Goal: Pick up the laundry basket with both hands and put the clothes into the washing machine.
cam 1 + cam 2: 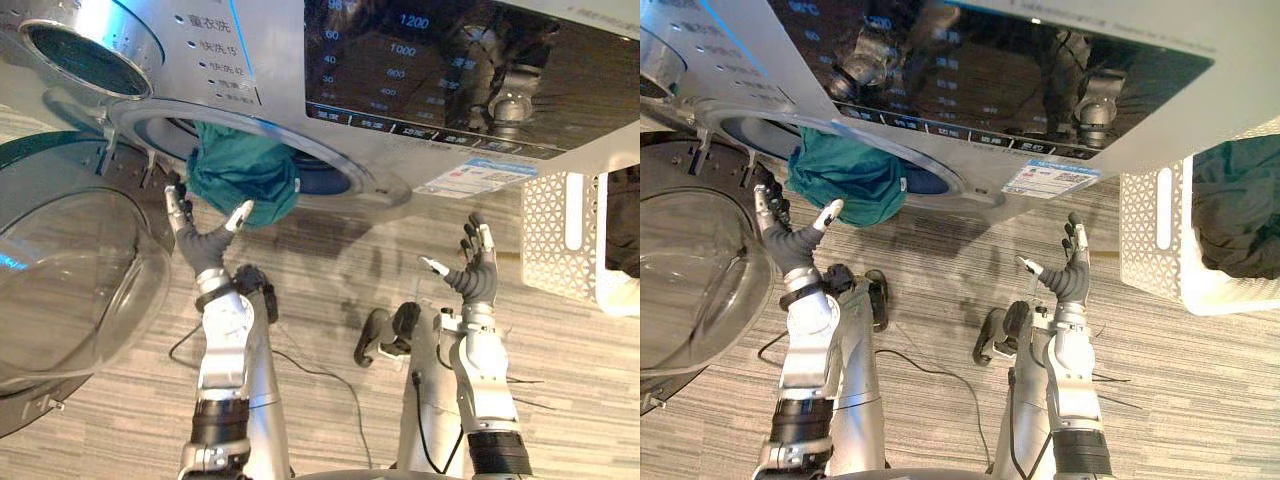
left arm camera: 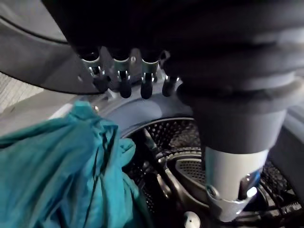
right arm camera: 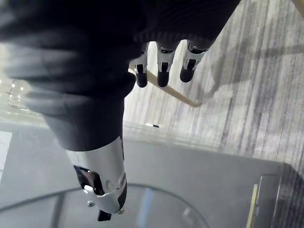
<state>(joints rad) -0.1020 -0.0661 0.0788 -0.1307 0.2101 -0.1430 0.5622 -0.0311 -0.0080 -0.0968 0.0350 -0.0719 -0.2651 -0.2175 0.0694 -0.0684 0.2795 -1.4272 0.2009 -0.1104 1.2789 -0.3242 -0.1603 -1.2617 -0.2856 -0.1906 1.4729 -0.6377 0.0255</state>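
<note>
In the left eye view, your left hand [image 1: 203, 243] was open, fingers straight, just under one crumpled teal cloth [image 1: 242, 170] hanging from the round mouth of the silver washing machine [image 1: 270, 60]. Your right hand [image 1: 476, 272] was spread and empty. The right eye view showed one white perforated plastic basket [image 1: 1140, 250] holding dark clothes [image 1: 1240, 200]. Your left wrist view showed the perforated metal drum [image 2: 185, 164] behind the cloth. Your right wrist view showed straight fingers [image 3: 162, 71] over striped grey floor [image 3: 237, 95].

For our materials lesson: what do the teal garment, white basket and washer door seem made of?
Teal garment: soft matte cloth, folding and draping. White basket: probably moulded plastic, rigid lattice wall. Washer door: clear glossy bowl, glass or plastic, showing reflections.
</note>
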